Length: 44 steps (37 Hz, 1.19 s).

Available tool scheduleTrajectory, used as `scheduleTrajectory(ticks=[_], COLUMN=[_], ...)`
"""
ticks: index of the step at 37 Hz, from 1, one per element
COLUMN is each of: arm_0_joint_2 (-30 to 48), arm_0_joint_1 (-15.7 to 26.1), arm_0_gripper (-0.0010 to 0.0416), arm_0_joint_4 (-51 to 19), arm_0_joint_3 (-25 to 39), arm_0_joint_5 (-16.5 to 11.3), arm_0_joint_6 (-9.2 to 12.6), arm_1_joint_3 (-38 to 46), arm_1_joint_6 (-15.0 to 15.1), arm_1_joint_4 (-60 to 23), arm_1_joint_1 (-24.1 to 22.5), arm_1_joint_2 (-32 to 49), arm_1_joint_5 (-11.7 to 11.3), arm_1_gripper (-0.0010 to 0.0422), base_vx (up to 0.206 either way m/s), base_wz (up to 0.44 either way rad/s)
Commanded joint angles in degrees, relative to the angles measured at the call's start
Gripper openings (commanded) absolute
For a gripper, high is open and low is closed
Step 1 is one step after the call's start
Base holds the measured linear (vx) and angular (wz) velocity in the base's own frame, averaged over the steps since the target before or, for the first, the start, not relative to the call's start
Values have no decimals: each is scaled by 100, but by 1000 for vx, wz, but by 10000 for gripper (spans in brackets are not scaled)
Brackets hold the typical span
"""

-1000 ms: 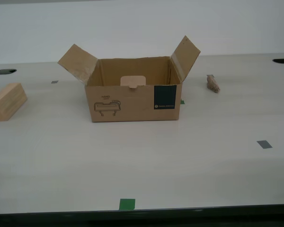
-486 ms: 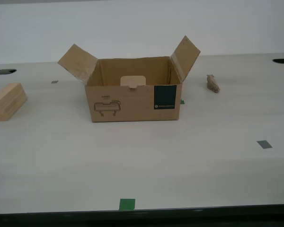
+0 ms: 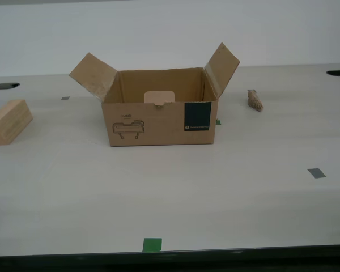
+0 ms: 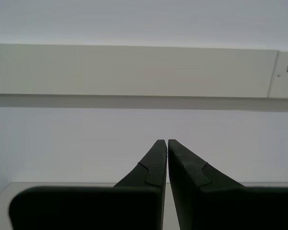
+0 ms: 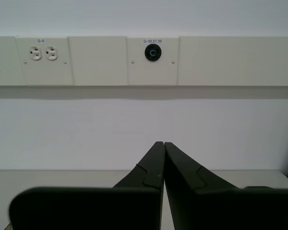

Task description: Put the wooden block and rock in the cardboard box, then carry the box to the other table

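The cardboard box (image 3: 158, 122) stands open in the middle of the table, both side flaps raised, a dark label and a line drawing on its front. The wooden block (image 3: 9, 121) lies on the table at the exterior view's left, apart from the box. The rock (image 3: 254, 100) rests beyond the box at the exterior view's right. Neither arm shows in the exterior view. My first gripper (image 5: 163, 143) is shut with nothing in it and faces the wall. My second gripper (image 4: 167, 141) is shut and empty too, also facing the wall. The other table is out of view.
The table (image 3: 243, 198) is smooth and pale, with green tape (image 3: 152, 244) near its front edge and grey marks (image 3: 316, 173) scattered about. Dark cable holes (image 3: 4, 86) sit at the back. A wall trunking with sockets (image 5: 41, 53) runs behind.
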Motion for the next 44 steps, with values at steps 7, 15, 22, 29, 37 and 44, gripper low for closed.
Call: scheduleTrajectory(ticks=[7,15,22,29,37,44], arm_0_joint_2=[2,2,2,2,2,2], arm_0_joint_1=[2,2,2,2,2,2], arm_0_gripper=[0,0,0,0,0,0], arm_0_joint_4=[15,15,15,15,15,15], arm_0_joint_3=[4,4,4,4,4,4], arm_0_joint_5=[4,4,4,4,4,4], arm_0_joint_6=[7,7,7,7,7,7], arm_1_joint_3=[2,2,2,2,2,2], arm_1_joint_6=[4,4,4,4,4,4], arm_1_joint_4=[31,31,31,31,31,31], arm_1_joint_1=[0,0,0,0,2,2], arm_1_joint_2=[-2,-2,-2,-2,-2,-2], arm_1_joint_5=[9,9,9,9,9,9], arm_1_gripper=[0,0,0,0,0,0], base_vx=[0,0,0,0,0,0], base_wz=[0,0,0,0,0,0])
